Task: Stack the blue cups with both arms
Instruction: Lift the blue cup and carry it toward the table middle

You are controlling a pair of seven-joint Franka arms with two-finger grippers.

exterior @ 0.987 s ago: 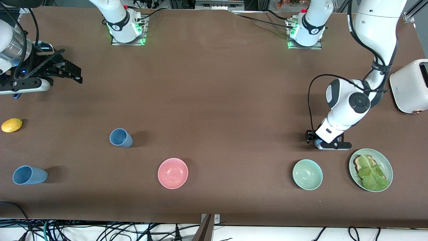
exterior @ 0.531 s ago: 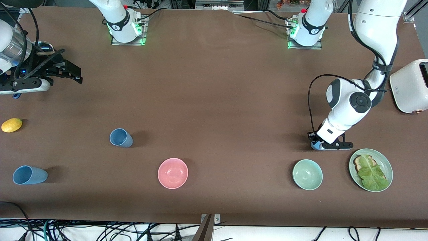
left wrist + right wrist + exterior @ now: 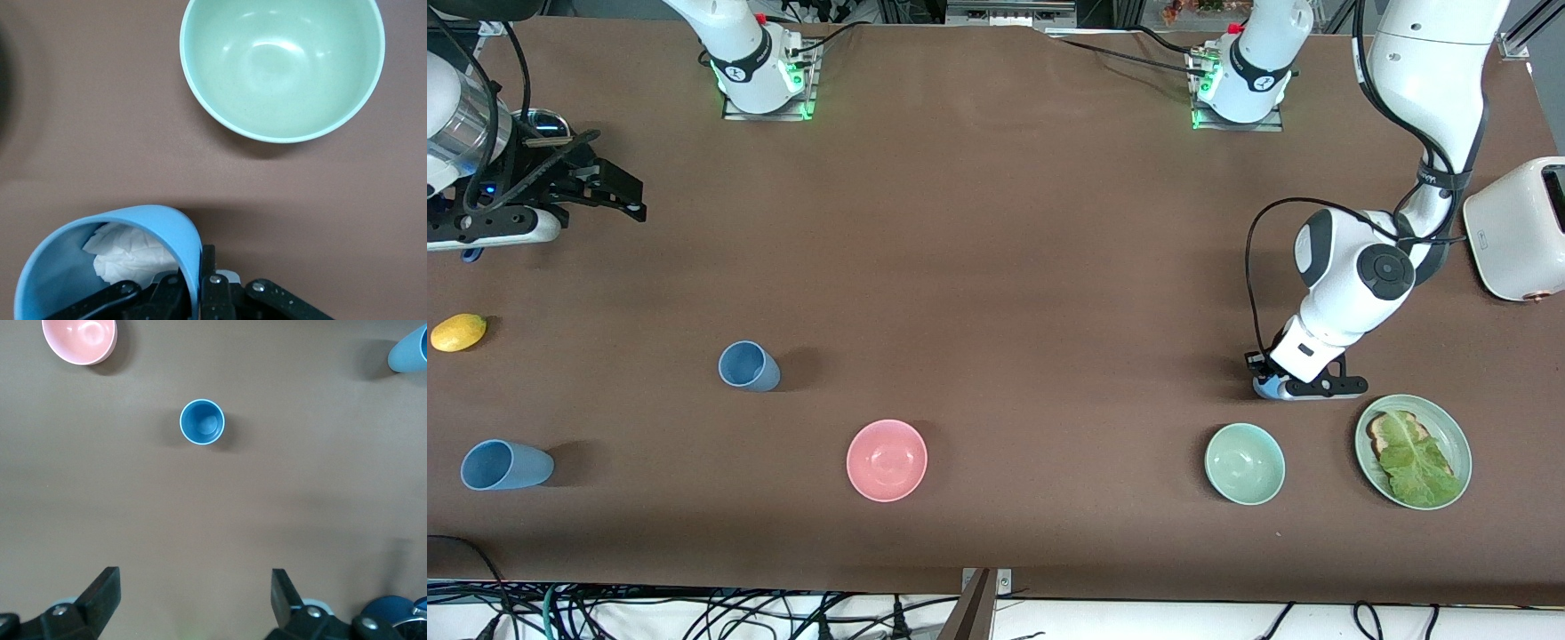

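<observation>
No stacking was done: the left gripper (image 3: 1276,384) had pinched the rim of one matte light-blue tumbler (image 3: 107,263) just beside the mint-green bowl (image 3: 1244,463), while two other blue tumblers (image 3: 749,365) (image 3: 505,465) stood apart toward the right arm's end. The right gripper (image 3: 193,593), jaws spread, waited over bare table.

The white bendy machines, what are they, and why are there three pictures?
They are two robot arms, each with a pinching end effector. One picture looks down across the table; the other two come from cameras on the arms' wrists. The left end effector is down at the table, pinching the rim of a blue cup with something white crumpled inside, beside a green bowl. The right end effector waits open above the table. Two more blue cups and a pink bowl sit on the table.
</observation>
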